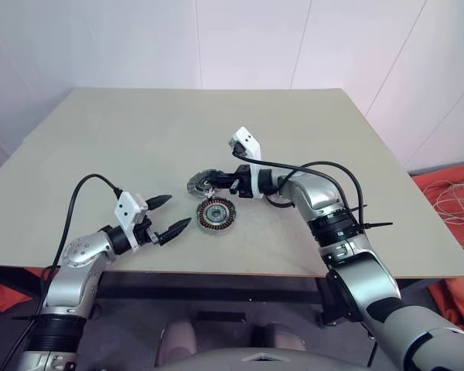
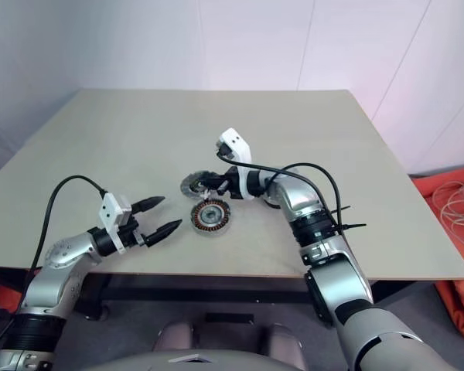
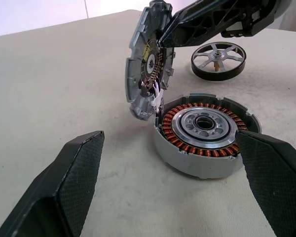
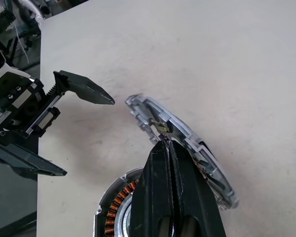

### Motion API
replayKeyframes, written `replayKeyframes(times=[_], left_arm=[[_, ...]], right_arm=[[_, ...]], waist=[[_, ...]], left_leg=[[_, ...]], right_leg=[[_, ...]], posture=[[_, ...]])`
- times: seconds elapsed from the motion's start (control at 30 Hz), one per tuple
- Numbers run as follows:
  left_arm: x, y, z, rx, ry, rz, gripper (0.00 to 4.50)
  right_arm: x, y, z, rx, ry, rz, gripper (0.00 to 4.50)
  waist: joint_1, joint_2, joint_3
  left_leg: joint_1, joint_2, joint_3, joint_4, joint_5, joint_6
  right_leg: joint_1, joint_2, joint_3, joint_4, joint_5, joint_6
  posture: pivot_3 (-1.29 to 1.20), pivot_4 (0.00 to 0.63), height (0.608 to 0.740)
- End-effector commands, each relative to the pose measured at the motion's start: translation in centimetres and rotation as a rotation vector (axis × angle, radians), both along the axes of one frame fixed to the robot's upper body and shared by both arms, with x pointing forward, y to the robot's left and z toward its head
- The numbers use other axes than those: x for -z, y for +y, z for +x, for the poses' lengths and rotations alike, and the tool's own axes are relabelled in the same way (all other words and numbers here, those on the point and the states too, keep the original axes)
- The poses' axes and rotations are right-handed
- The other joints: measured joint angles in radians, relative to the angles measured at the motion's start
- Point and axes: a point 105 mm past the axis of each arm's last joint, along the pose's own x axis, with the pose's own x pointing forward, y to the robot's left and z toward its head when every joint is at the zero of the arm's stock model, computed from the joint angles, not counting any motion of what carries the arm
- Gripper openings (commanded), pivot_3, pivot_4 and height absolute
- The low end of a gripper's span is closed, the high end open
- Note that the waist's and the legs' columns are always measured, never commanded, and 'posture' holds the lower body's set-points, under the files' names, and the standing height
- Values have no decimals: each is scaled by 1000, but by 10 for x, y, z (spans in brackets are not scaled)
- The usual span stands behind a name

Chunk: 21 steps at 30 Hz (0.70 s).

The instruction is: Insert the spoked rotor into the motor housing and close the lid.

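Observation:
The motor housing [image 1: 216, 214], a ring of copper windings around a silver centre, lies flat near the table's front edge. My right gripper [image 1: 210, 184] is shut on the lid [image 3: 142, 74], a silver-grey disc that it holds tilted almost on edge. The lid hangs just behind and to the left of the housing [image 3: 203, 132], close to its rim. The spoked rotor [image 3: 218, 60] lies flat on the table beyond the housing, under my right arm. My left gripper [image 1: 179, 210] is open just left of the housing, level with the table, its fingers [image 3: 74, 182] apart and holding nothing.
The beige table [image 1: 139, 139] stretches wide behind the parts. Its front edge [image 1: 216, 272] runs close below the housing. A black cable [image 1: 325, 166] loops over my right forearm. Orange cloth and white cables [image 1: 452, 201] lie on the floor at right.

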Motion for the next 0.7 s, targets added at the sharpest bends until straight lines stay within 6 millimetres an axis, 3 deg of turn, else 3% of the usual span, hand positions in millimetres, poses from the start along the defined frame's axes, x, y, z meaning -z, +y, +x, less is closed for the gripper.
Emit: replayKeyframes(times=[0.03, 0.23, 0.3, 0.57, 0.7], left_arm=[[-13, -2, 3, 18, -49, 11, 4500], [-13, -5, 3, 22, -49, 5, 4500], [-13, -5, 3, 21, -49, 5, 4500], [-15, -3, 3, 10, -52, 7, 4500], [-15, -2, 3, 8, -53, 6, 4500]], right_arm=[[-3, 6, -8, -42, -28, 6, 45], [73, -8, -27, -87, 59, -276, 45], [87, -15, -29, -104, 50, -354, 45], [43, -2, -18, -72, 20, -172, 45], [4, 1, -8, -21, -8, -33, 45]], waist=[[0, 0, 0], [0, 0, 0], [-1, 1, -1], [0, 1, -1], [0, 1, -1]], left_leg=[[0, 0, 0, 0, 0, 0], [2, 0, 0, 0, 0, 0], [2, 0, 0, 0, 0, 0], [9, 0, 0, 1, 0, 0], [5, 0, -1, 1, 0, 0]], right_leg=[[0, 0, 0, 0, 0, 0], [2, 0, 0, 0, -3, 5], [3, 0, 0, 0, -3, 5], [8, 0, 0, -2, -4, 6], [5, 0, 0, -1, -3, 6]], posture=[[0, 0, 740], [0, 0, 740], [0, 0, 740], [0, 0, 740], [0, 0, 740]])
